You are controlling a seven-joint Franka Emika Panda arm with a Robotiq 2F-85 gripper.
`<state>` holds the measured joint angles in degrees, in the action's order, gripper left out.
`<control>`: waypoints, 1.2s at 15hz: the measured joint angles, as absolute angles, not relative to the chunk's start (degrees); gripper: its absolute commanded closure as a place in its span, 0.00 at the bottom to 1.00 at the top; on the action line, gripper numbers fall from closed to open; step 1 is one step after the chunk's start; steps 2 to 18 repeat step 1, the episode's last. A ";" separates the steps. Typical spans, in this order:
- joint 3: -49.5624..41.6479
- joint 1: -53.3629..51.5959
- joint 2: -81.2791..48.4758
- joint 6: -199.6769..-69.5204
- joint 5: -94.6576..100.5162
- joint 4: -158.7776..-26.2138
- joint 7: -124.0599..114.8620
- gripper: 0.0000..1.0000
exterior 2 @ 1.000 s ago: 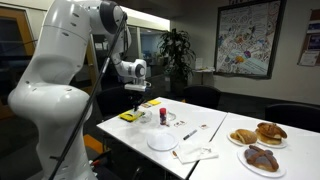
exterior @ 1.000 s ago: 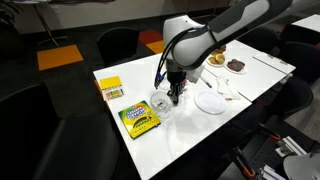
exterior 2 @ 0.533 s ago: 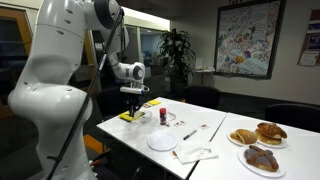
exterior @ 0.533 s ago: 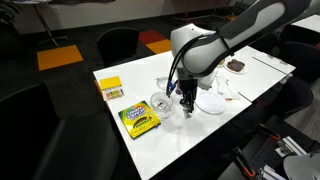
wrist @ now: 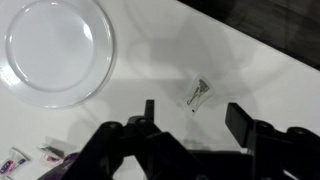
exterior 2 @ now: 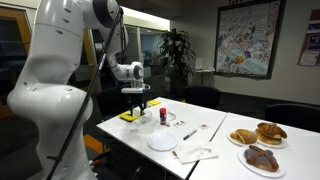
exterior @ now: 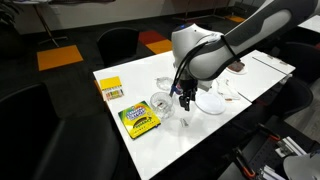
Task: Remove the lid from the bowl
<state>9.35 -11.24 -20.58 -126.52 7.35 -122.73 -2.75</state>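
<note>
The bowl (exterior: 160, 104), small and clear, sits on the white table (exterior: 190, 145) between the crayon box and the white plate. My gripper (exterior: 186, 103) hangs just to its plate side, a little above the table, also seen in an exterior view (exterior 2: 139, 106). In the wrist view the gripper (wrist: 193, 110) is open with nothing between its fingers. Under it on the table lies a small clear piece with a grey mark, apparently the lid (wrist: 200, 93); its outline is too faint to be sure.
A flat white plate (exterior: 210, 103) (wrist: 55, 50) lies next to the gripper. A crayon box (exterior: 138, 120) and a yellow box (exterior: 110, 88) lie beyond the bowl. Plates of pastries (exterior 2: 255, 135) stand at the table's far end, with a napkin (exterior 2: 195, 152) nearby.
My gripper moved sideways from above the bowl toward the white plate. Its jaws went from shut to open.
</note>
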 measured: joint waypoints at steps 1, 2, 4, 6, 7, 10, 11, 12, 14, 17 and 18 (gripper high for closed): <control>9.23 -11.60 -20.03 -127.16 9.30 -122.68 -3.74 0.00; 9.23 -11.60 -20.03 -127.16 9.30 -122.68 -3.74 0.00; 9.23 -11.60 -20.03 -127.16 9.30 -122.68 -3.74 0.00; 9.23 -11.60 -20.03 -127.16 9.30 -122.68 -3.74 0.00; 9.23 -11.60 -20.03 -127.16 9.30 -122.68 -3.74 0.00; 9.23 -11.60 -20.03 -127.16 9.30 -122.68 -3.74 0.00; 9.23 -11.60 -20.03 -127.16 9.30 -122.68 -3.74 0.00; 9.23 -11.60 -20.03 -127.16 9.30 -122.68 -3.74 0.00; 9.23 -11.60 -20.03 -127.16 9.30 -122.68 -3.74 0.00; 9.23 -11.60 -20.03 -127.16 9.30 -122.68 -3.74 0.00; 9.23 -11.60 -20.03 -127.16 9.30 -122.68 -3.74 0.00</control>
